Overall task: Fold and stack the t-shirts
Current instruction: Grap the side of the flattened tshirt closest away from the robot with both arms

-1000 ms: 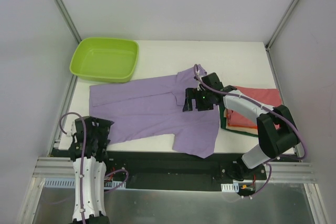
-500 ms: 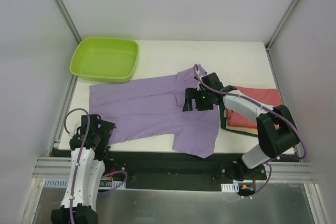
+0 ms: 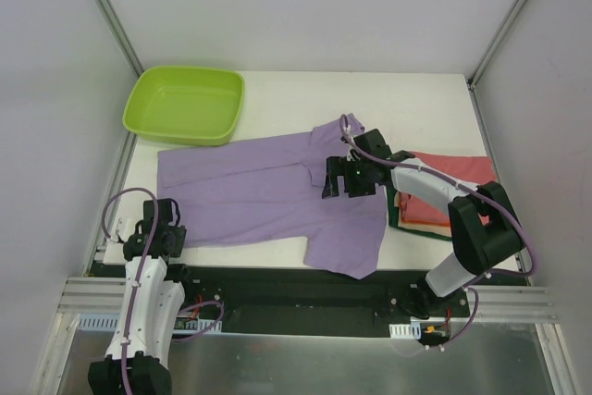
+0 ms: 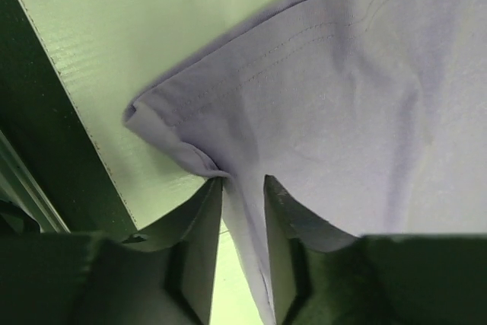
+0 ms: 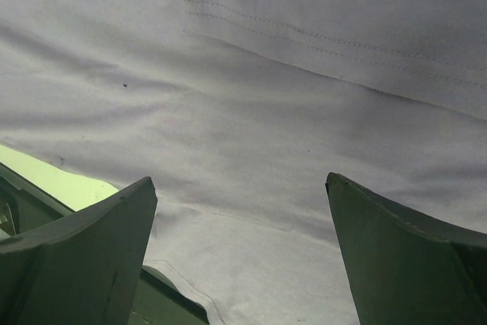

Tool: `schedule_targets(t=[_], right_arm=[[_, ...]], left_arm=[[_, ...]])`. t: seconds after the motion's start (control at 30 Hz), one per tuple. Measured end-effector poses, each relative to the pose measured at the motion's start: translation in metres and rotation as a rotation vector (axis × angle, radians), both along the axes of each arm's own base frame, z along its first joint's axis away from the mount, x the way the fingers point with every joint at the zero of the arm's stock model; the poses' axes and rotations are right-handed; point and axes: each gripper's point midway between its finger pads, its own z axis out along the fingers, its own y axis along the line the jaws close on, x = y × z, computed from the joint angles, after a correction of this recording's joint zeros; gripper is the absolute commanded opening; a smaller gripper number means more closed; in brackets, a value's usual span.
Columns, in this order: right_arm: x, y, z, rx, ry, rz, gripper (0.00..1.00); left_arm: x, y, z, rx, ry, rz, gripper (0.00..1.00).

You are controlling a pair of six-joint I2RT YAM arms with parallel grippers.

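The lilac-purple t-shirt (image 3: pixel 250 196) lies spread flat across the middle of the white table (image 3: pixel 388 99). At its near left corner my left gripper (image 3: pixel 159 240) has its jaws drawn narrow, with a fold of the shirt's hem (image 4: pixel 242 211) pinched between them. The corner of the shirt (image 4: pixel 152 123) bunches just left of the fingertips. My right gripper (image 3: pixel 347 179) hovers wide open over the shirt's right part (image 5: pixel 266 112), holding nothing. Folded red (image 3: pixel 458 171), orange (image 3: pixel 421 215) and dark green (image 3: pixel 416 230) t-shirts are stacked at the right, beside the right arm.
A lime-green plastic tub (image 3: pixel 185 104) stands at the far left corner of the table, just beyond the shirt's far edge. The table's near edge and a dark rail (image 4: pixel 46 157) run close beside the left gripper.
The left arm has moved in to the shirt's near left corner, and its jaws have gone from wide open to closed on the hem. The right arm has stayed still, but the shirt's near left corner has bunched up at the left gripper.
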Motion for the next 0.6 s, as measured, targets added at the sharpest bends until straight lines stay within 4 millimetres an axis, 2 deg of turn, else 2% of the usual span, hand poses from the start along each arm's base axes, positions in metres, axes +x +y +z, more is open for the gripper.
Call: schedule_targets(t=[0.1,0.23,0.37,0.47,0.6], right_arm=[[0.0,0.0,0.0,-0.002,-0.002,-0.002,0.96],[0.0,-0.004,-0.002,-0.021,-0.008,-0.01,0.96],[-0.01,-0.006,0.0,-0.084,-0.051,0.016,0.96],[-0.03,0.001,0.007,-0.139,-0.107,0.09,0.97],[-0.069,0.004,0.014,-0.191,-0.152,0.189,0.99]], left_arm=[[0.001,0.001,-0.001,0.003,0.008,-0.002,0.0],[0.001,0.001,-0.002,0.01,0.016,-0.016,0.0],[0.004,0.001,0.002,0.016,-0.017,-0.021,0.0],[0.009,0.002,0.008,0.029,-0.063,-0.035,0.0],[0.012,0.002,0.013,0.043,-0.105,-0.054,0.0]])
